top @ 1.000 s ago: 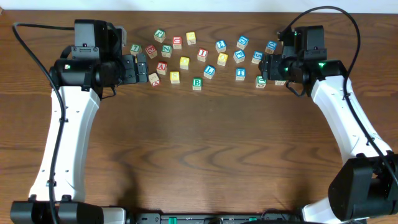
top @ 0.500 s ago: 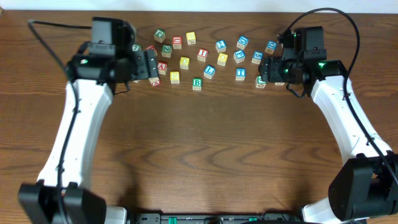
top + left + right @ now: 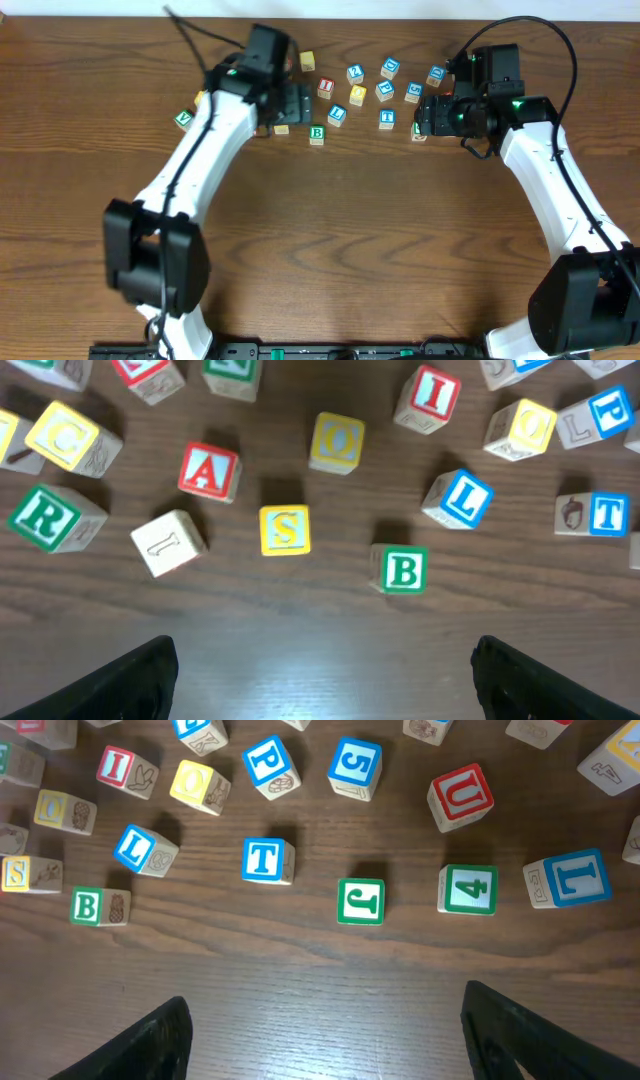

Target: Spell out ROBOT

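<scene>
The left gripper [image 3: 320,685] is hovering near the B block [image 3: 403,571] with its fingers spread apart. The right gripper [image 3: 320,1035] is hovering near the T block [image 3: 266,860], fingers also apart.

**Blocks ahead of the two grippers**

All blocks lie on the table [image 3: 320,250], apart from each other.

Seen from the left gripper [image 3: 325,660], you have the B block [image 3: 402,572] nearest, ahead and a little to the right. The S block [image 3: 285,530] lies ahead and a little to the left, and the O block [image 3: 337,442] lies behind it. Further left is the A block [image 3: 208,470], and the R block [image 3: 45,518] is at the far left. The T block [image 3: 595,515] lies far to the right.

Seen from the right gripper [image 3: 325,1020], the J block [image 3: 361,901] lies almost straight ahead. The T block is to its left and the 4 block [image 3: 467,889] to its right, with the U block [image 3: 460,797] behind the 4 block.
</scene>
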Motion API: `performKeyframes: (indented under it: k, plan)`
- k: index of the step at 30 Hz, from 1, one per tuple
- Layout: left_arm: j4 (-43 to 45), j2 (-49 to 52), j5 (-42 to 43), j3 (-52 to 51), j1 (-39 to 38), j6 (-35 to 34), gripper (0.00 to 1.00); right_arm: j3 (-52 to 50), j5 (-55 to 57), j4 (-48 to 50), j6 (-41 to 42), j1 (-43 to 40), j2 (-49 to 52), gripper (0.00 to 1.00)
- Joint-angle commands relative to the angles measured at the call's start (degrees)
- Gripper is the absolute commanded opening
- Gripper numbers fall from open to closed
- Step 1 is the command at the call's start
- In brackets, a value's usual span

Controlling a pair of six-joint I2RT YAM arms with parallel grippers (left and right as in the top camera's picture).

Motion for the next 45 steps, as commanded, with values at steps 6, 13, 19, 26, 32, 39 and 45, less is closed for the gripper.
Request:
performKeyframes:
  k: [6, 13, 19, 26, 32, 39, 45]
  plan:
    - [-3.72, 6.60, -6.08, 10.95, -4.96, 0.55, 0.93, 1.11, 0.24, -0.11, 0.61, 0.50, 0.50, 0.99]
    - [-2.19, 8.46, -6.08, 10.93, -6.75, 0.15, 0.92, 1.11, 0.22, -0.11, 0.61, 0.50, 0.50, 0.99]
    - [-2.16, 8.52, -6.03, 10.93, -6.75, -0.81, 0.92, 1.11, 0.22, -0.11, 0.61, 0.50, 0.50, 0.99]
    - [-2.19, 8.59, -6.01, 10.84, -6.78, -0.81, 0.92, 1.11, 0.22, -0.11, 0.61, 0.50, 0.50, 0.99]
    - [-2.14, 8.98, -5.81, 9.94, -6.78, -0.81, 0.92, 1.11, 0.22, -0.11, 0.61, 0.50, 0.48, 0.99]
    - [-2.03, 11.43, -4.70, 9.94, -6.78, -0.79, 0.92, 1.11, 0.22, -0.11, 0.61, 0.50, 0.50, 0.99]
    - [-1.22, 12.74, -4.50, 9.94, -6.78, -0.81, 0.90, 1.11, 0.22, -0.11, 0.61, 0.50, 0.50, 0.99]
